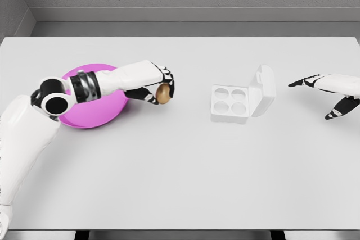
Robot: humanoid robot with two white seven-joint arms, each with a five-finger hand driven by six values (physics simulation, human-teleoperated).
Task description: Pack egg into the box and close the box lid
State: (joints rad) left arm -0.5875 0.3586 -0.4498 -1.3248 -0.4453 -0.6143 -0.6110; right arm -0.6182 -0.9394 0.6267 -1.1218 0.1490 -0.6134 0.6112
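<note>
Smooth matt white table (180, 184) | glossy magenta plastic-looking round bowl (95, 111) | satin brown egg (163, 94) | matt white moulded four-cup box (232, 103), lid alike

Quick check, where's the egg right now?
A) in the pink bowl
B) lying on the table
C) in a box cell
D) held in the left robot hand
D: the brown egg sits gripped in the left robot hand, beside the pink bowl; the open egg box has all four cells empty.

Left robot hand (160, 85) grips egg (163, 94) beside open box (232, 104)
</note>
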